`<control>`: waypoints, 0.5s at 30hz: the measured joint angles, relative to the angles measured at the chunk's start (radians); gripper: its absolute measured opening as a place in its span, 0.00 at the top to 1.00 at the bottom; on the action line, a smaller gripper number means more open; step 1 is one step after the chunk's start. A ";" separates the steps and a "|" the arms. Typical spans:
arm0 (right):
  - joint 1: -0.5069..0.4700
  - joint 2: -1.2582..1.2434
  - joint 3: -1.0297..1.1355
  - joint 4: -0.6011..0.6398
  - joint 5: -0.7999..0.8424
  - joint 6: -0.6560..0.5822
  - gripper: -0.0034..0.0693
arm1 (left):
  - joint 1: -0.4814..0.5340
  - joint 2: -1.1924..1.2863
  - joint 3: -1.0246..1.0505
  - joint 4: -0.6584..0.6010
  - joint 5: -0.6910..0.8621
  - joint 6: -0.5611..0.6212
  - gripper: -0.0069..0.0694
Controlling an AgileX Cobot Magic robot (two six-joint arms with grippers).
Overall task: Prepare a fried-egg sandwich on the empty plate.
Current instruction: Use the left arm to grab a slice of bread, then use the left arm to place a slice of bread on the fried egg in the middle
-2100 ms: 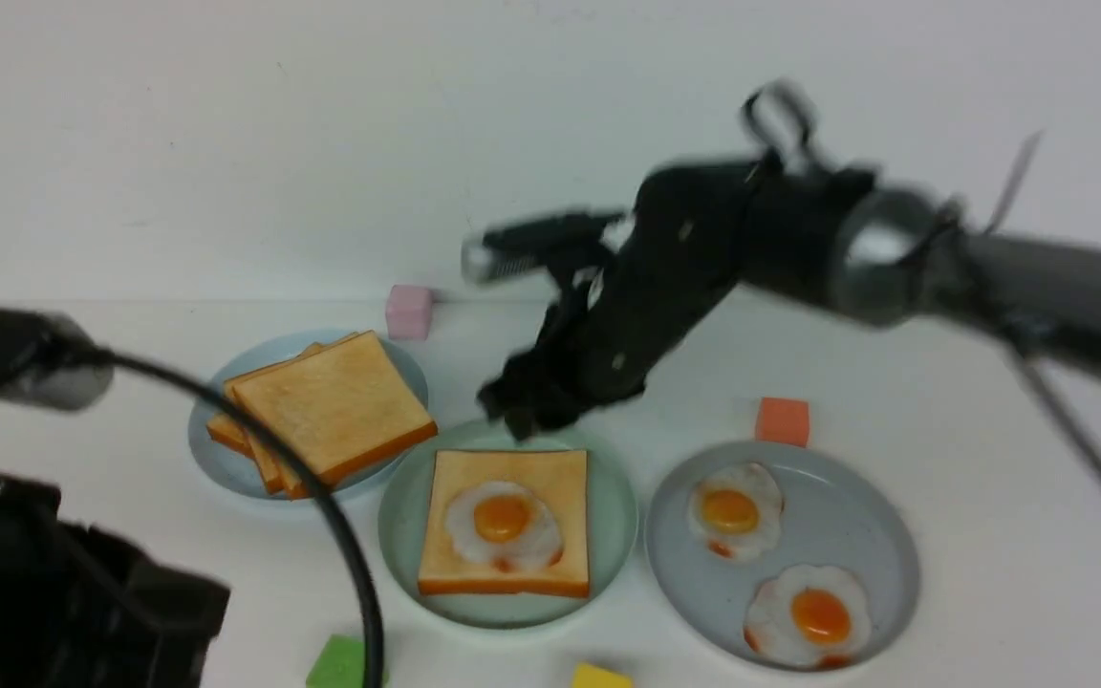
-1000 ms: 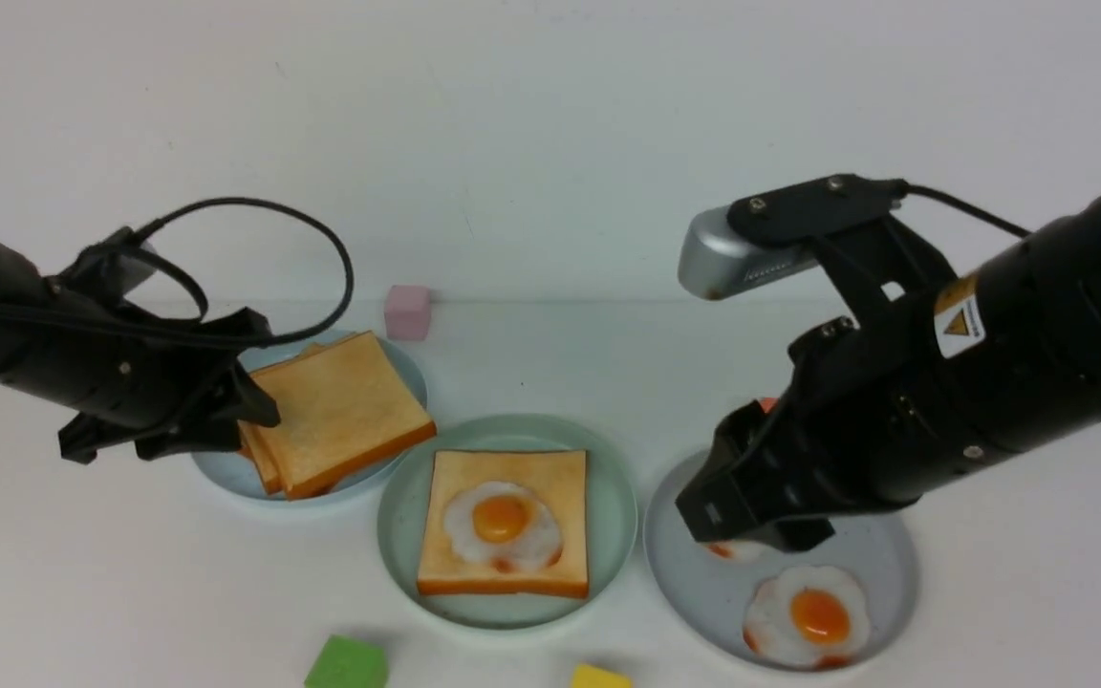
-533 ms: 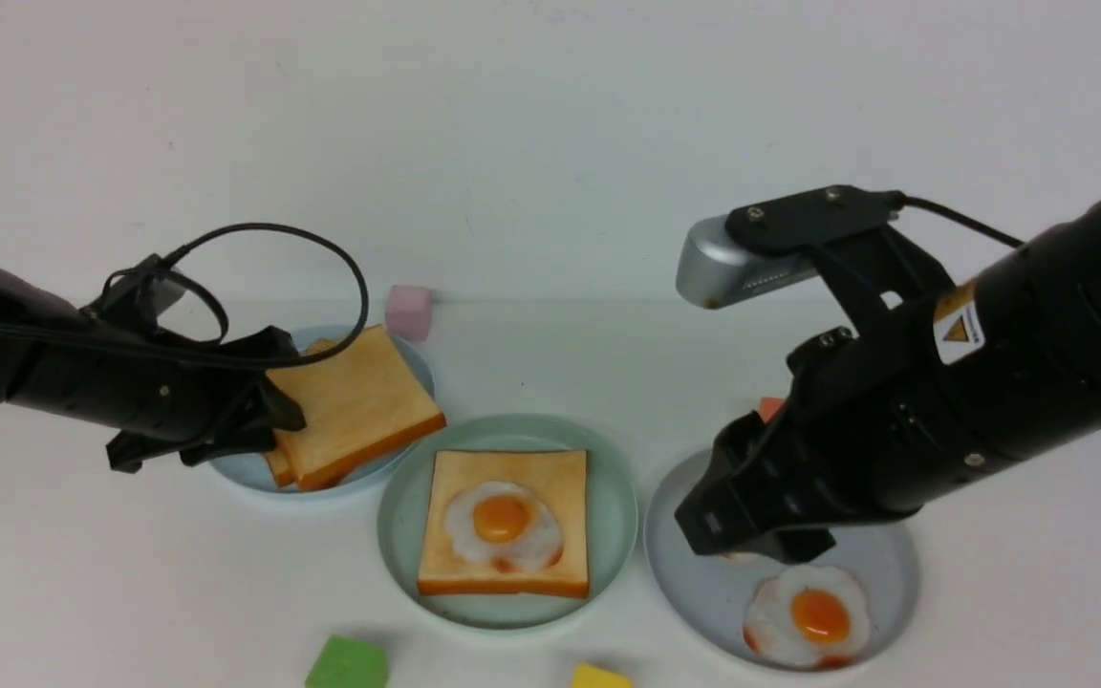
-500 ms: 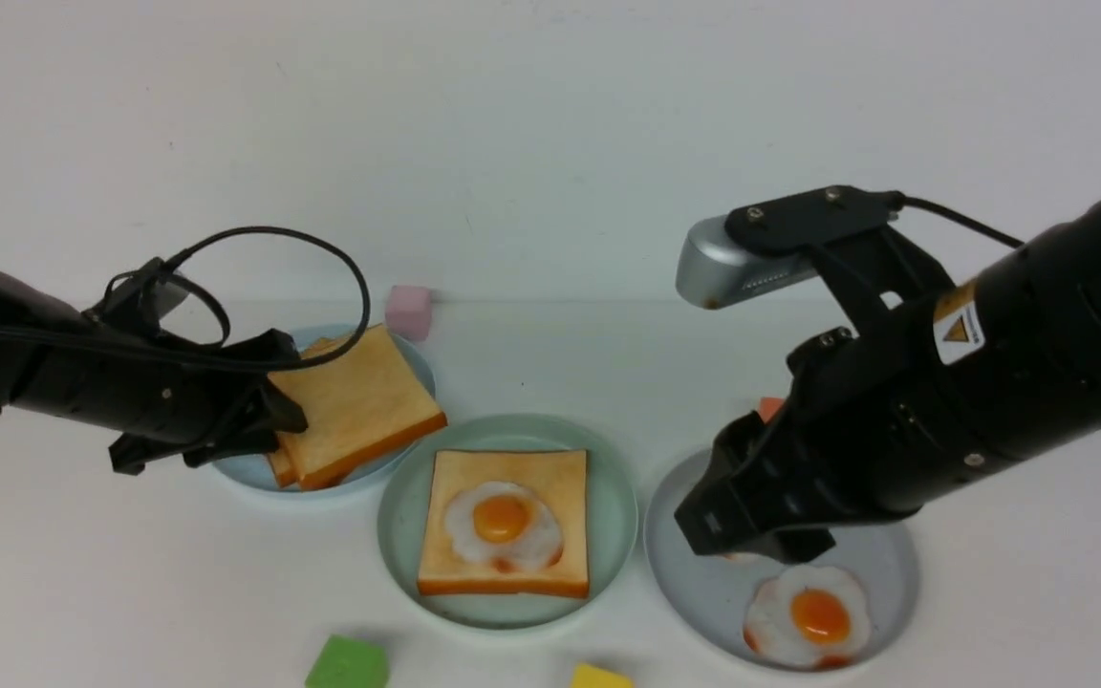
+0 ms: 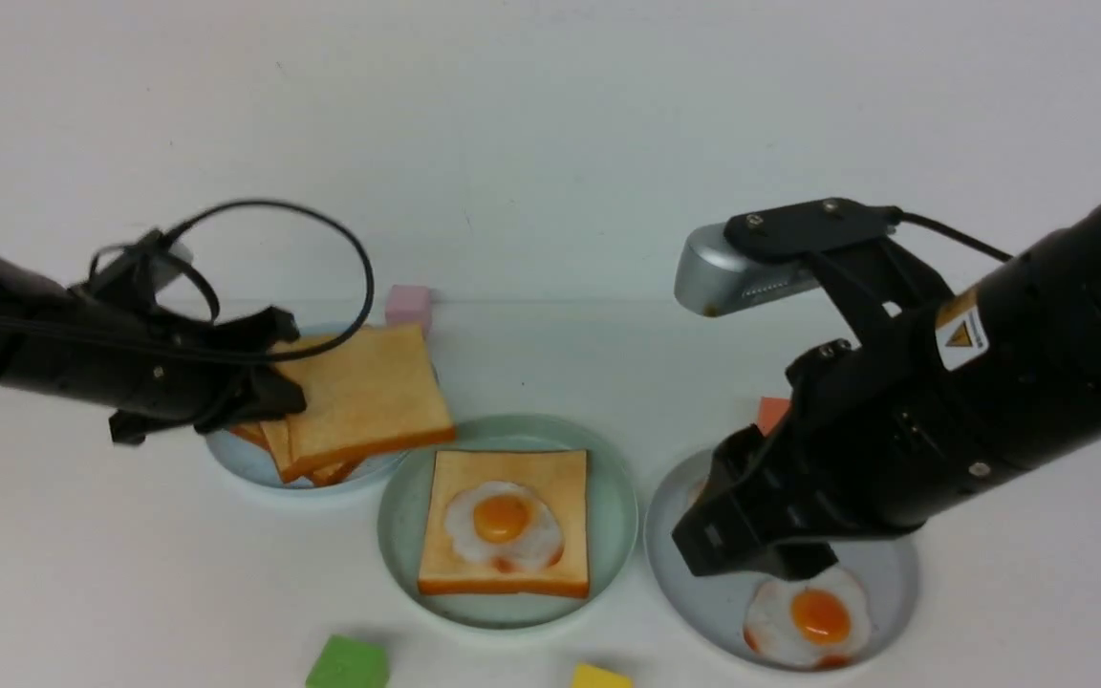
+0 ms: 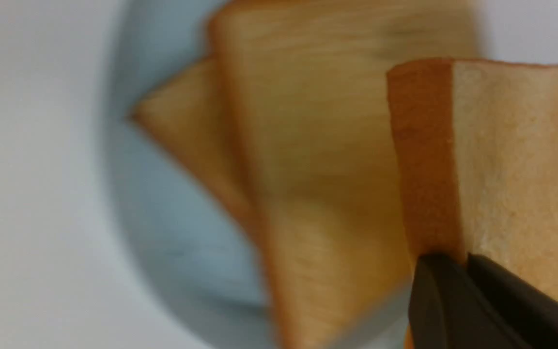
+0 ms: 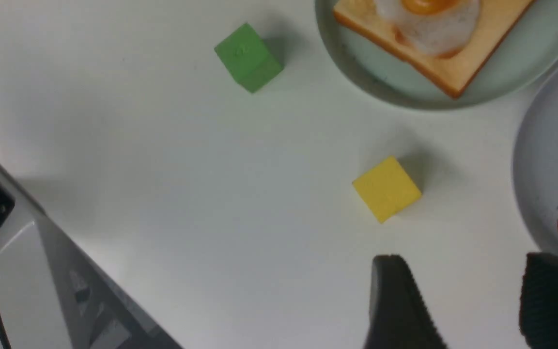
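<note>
Fried-egg sandwich (image 5: 503,524) is half-built in the middle of the table. One square golden-brown toast slice carries a white egg with an orange yolk, flat on the round mint-green plate (image 5: 608,535), and it lacks its top.

Farthest left, my left gripper (image 5: 285,397) is clamped on the crust edge of a second square golden-brown toast slice (image 5: 374,397). I hold it by the edge so its broad face is free to land flat on the egg. In my left wrist view this slice sits sharp above the blurred stack of plain toast slices (image 5: 316,471) on the round pale blue plate (image 5: 235,457), so I judge it lifted clear of them. It already overhangs that plate's rim on the side toward the mint-green one.

A small pink cube (image 5: 408,308) sits just behind the pale blue plate, out of my path. The next move, as I judge it, is across and down, squaring the corners with the lower slice. With so thin a grip the slice could droop or swivel.

A green cube (image 5: 348,662) and a yellow cube (image 5: 598,677) lie near the front, apart from every plate.

On the right, my right gripper (image 7: 460,259) has its fingers spread wide with nothing between them. It hangs over the large round blue-grey plate (image 5: 890,564), beside a spare fried egg (image 5: 809,616). That leaves the centre free for the left arm. An orange cube (image 5: 772,413) peeks out behind it.
</note>
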 joint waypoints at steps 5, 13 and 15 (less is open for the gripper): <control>0.000 -0.002 0.000 -0.008 0.052 0.001 0.44 | -0.115 -0.059 0.000 0.006 0.093 0.080 0.90; 0.000 -0.002 0.000 -0.012 0.057 0.003 0.44 | -0.214 -0.016 0.002 0.056 0.106 0.066 0.90; 0.000 -0.002 0.000 -0.012 0.057 0.003 0.44 | -0.215 -0.016 0.005 0.069 0.104 0.047 0.90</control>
